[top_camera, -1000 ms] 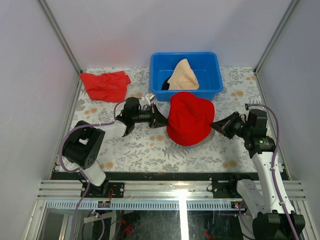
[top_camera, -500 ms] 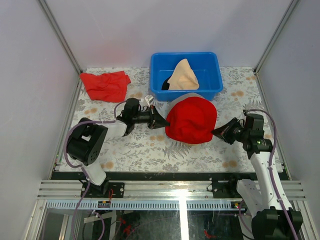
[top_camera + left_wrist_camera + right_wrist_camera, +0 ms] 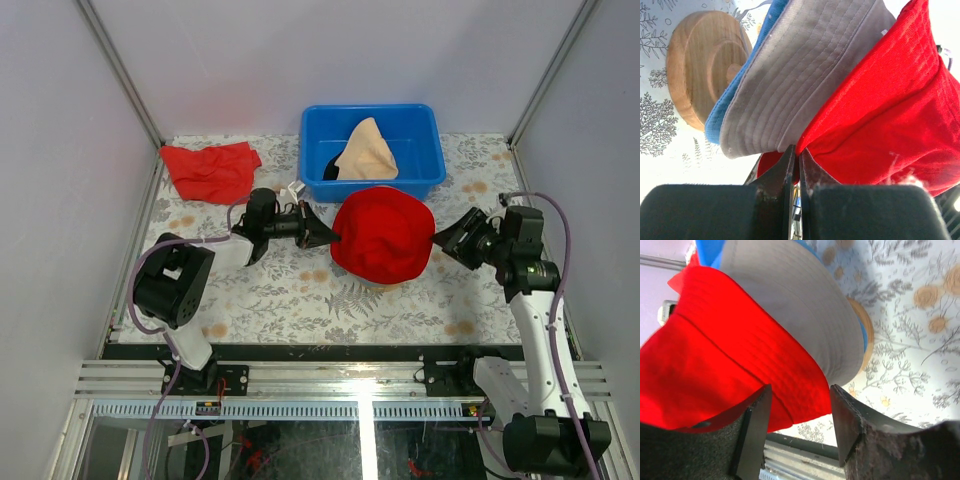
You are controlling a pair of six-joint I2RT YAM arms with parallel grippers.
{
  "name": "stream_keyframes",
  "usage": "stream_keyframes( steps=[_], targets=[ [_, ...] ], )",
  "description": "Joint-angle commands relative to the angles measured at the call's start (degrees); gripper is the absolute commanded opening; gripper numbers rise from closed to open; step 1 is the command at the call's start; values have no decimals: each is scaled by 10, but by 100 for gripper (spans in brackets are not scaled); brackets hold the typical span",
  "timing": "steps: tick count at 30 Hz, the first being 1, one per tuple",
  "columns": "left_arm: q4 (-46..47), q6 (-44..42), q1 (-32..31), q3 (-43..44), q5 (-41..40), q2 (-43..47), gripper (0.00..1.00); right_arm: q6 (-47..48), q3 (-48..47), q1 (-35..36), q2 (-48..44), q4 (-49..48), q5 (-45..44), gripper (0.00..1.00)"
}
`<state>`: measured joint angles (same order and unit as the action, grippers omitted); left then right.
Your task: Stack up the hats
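Note:
A red hat (image 3: 383, 235) drapes over the stack in the middle of the table. My left gripper (image 3: 325, 236) is at its left edge, shut on the red brim (image 3: 840, 145). In the left wrist view, my left gripper (image 3: 796, 152) pinches that brim just below a grey-khaki hat (image 3: 805, 75), which sits on a blue hat (image 3: 720, 120). My right gripper (image 3: 442, 243) is at the hat's right edge. In its own view my right gripper (image 3: 800, 389) is open, the red brim (image 3: 740, 350) loose between the jaws, beside the grey-khaki hat (image 3: 805, 305). A peach-beige hat (image 3: 367, 150) lies in the bin.
The wooden stand (image 3: 700, 65) carries the stacked hats on the floral tablecloth; its edge (image 3: 867, 332) shows in the right wrist view too. A blue bin (image 3: 425, 180) stands at the back. A flat red cloth (image 3: 212, 170) lies at the back left.
My right gripper has opened and let go of the red hat's brim. Both grippers and the red hat shifted slightly towards the bin. The left gripper keeps its grip.

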<state>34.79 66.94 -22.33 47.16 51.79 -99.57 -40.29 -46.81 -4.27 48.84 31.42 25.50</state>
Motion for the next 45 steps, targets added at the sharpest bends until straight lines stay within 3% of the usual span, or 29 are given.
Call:
stream_keyframes(
  steps=[1, 6, 10, 13, 16, 28, 38, 40, 45],
  targets=[
    [34, 18, 7, 27, 17, -12, 0, 64, -58, -17, 18, -22, 0, 57],
    [30, 19, 12, 29, 21, -14, 0, 79, -77, -80, 85, -98, 103, 59],
    [29, 20, 15, 29, 24, -18, 0, 31, -63, -130, 158, -228, 272, 59],
    [26, 21, 16, 33, 26, -19, 0, -22, -44, -134, 189, -320, 342, 59],
    [22, 21, 18, 38, 27, -21, 0, -75, -11, -135, 191, -403, 358, 59],
    [42, 37, 19, 39, 27, -32, 0, -74, 57, -122, 191, -422, 393, 62],
    [47, 43, 18, 40, 23, -37, 0, -147, 78, -80, 201, -530, 390, 62],
    [47, 43, 19, 40, 22, -37, 0, -163, 78, -68, 208, -549, 386, 53],
    [47, 48, 19, 43, 18, -37, 0, -164, 72, -56, 222, -546, 380, 14]
  ],
)
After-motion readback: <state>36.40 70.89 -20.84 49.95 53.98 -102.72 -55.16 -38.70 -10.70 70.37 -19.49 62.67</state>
